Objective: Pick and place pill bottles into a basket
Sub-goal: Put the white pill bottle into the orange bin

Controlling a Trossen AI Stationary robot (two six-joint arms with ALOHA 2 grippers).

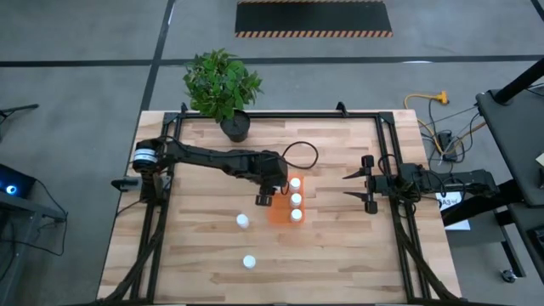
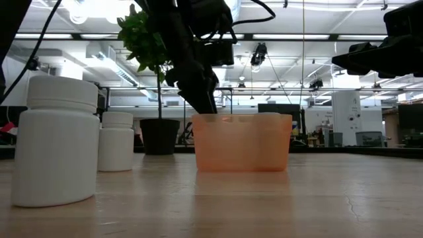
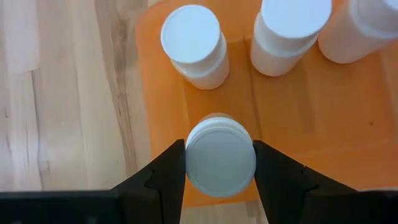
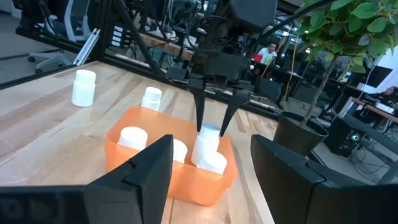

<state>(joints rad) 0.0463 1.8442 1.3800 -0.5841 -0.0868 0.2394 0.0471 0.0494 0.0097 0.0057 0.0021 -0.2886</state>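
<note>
The orange basket [image 1: 277, 212] sits mid-table and holds three white pill bottles in its right row [image 1: 296, 199]; they also show in the left wrist view [image 3: 191, 43]. My left gripper [image 1: 269, 194] is over the basket's left row, shut on a fourth bottle [image 3: 220, 155]. Two more bottles stand on the table nearer the front edge [image 1: 242, 221] [image 1: 249, 262]. My right gripper [image 1: 355, 189] is open and empty to the right of the basket. My left gripper pinches the bottle's cap by its sides [image 3: 199, 155] between its two fingers [image 3: 168, 171]. The fingers come from above, pointing down. The bottle stands upright below them inside the basket's outline; whether its base rests on the basket floor I cannot tell.
A black pot with a green plant [image 1: 234, 126] stands at the table's far edge, behind the basket. Black frame rails [image 1: 387, 170] run along the table's left and right sides. Bare wood lies between the basket and my right gripper.
</note>
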